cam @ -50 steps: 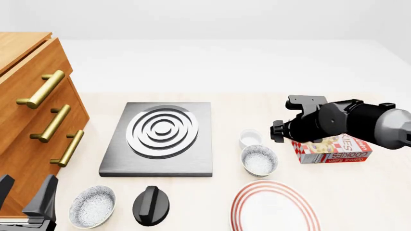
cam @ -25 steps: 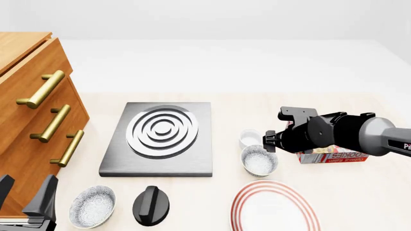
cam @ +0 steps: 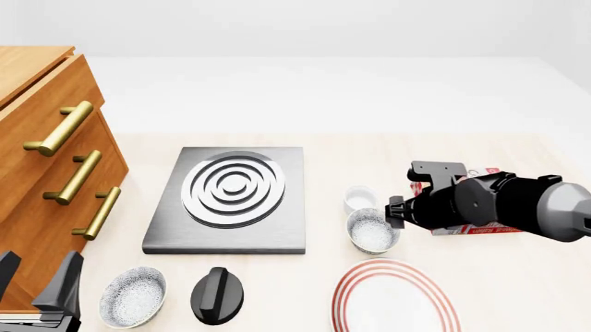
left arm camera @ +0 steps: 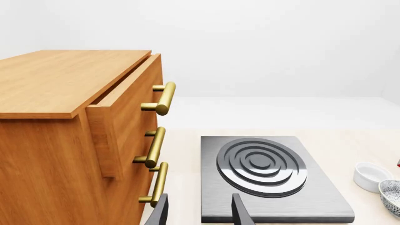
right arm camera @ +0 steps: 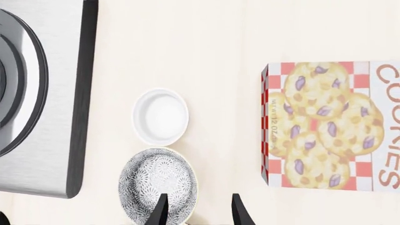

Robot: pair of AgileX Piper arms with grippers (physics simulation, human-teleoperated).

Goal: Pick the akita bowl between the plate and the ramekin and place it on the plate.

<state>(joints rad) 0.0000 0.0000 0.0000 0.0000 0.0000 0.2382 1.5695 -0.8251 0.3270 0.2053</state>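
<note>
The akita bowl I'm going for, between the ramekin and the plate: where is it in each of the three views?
Front view: akita bowl, right of centre, beyond the plate.
Left wrist view: only its rim shows, cut by the frame edge.
Right wrist view: at the frame edge, by the right pincer, bowl at.
Shared landmark: the ramekin beside it.

Front view is set high behind the arms, angled forward-down over the table [cam: 305, 149]. Left wrist is held low, aimed across it; right wrist looks straight down, close. The stove plate [cam: 231, 197] is shared by all.
</note>
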